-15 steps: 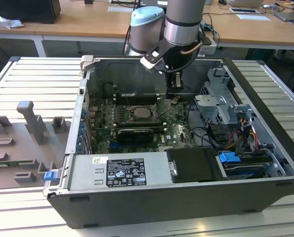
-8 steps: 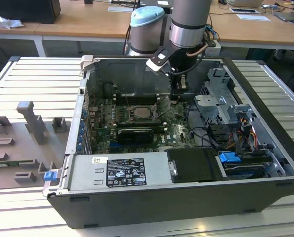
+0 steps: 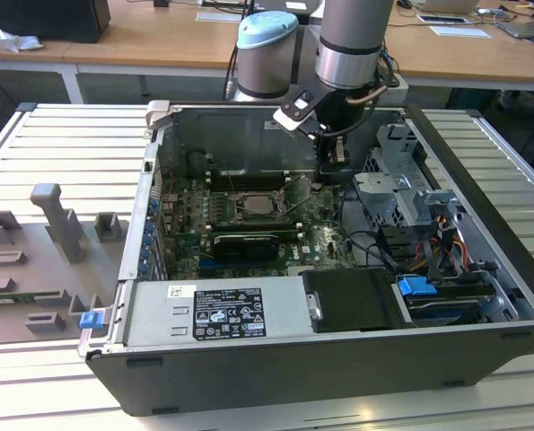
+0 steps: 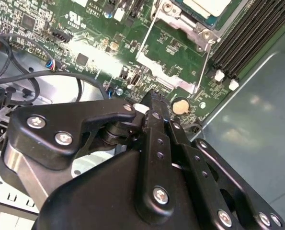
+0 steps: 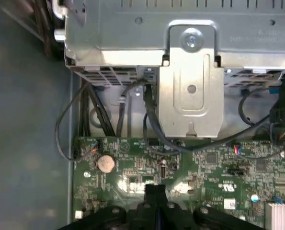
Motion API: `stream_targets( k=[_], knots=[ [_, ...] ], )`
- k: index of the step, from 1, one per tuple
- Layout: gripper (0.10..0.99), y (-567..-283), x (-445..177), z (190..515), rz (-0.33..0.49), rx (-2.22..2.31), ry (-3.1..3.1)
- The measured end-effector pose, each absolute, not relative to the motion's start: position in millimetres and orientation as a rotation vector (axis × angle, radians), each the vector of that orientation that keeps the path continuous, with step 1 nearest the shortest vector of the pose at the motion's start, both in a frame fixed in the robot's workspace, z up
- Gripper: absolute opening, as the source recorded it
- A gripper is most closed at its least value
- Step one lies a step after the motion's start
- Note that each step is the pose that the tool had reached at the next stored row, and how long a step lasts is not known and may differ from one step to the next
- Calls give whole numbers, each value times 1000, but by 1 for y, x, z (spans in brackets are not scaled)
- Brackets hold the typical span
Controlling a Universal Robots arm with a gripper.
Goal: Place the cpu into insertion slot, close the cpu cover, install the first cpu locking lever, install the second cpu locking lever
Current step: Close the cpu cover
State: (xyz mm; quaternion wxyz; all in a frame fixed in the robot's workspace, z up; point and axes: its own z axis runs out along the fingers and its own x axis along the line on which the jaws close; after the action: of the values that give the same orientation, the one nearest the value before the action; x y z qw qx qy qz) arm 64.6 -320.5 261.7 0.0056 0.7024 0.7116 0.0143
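Note:
The cpu, a pale square chip, lies in the insertion slot on the green board inside the open computer case. In the second wrist view the cpu sits within the slot's silver rim. The cpu cover, a thin silver frame, stands raised off the slot's near edge, with board visible through its window. It is an open, thin-sided frame in the exterior view. My gripper hangs to the exterior view's right of the slot, above the board and apart from the cover. Its black fingers are shut with nothing between them. Their tips are pressed together.
Long black memory slots run beside the socket. A silver drive cage with loose cables stands at the exterior view's right. A black card and power supply lie nearer the front. Grey fixtures sit outside the case.

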Motion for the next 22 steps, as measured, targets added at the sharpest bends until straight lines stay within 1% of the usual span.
stream_targets(
  k=[4,7,14,22],
  knots=[
    [106,-320,72,261,44,2199,2228],
    [106,-321,72,255,40,2192,2236],
    [106,-322,51,253,40,2181,2247],
    [106,-322,43,252,40,2180,2248]
  ],
)
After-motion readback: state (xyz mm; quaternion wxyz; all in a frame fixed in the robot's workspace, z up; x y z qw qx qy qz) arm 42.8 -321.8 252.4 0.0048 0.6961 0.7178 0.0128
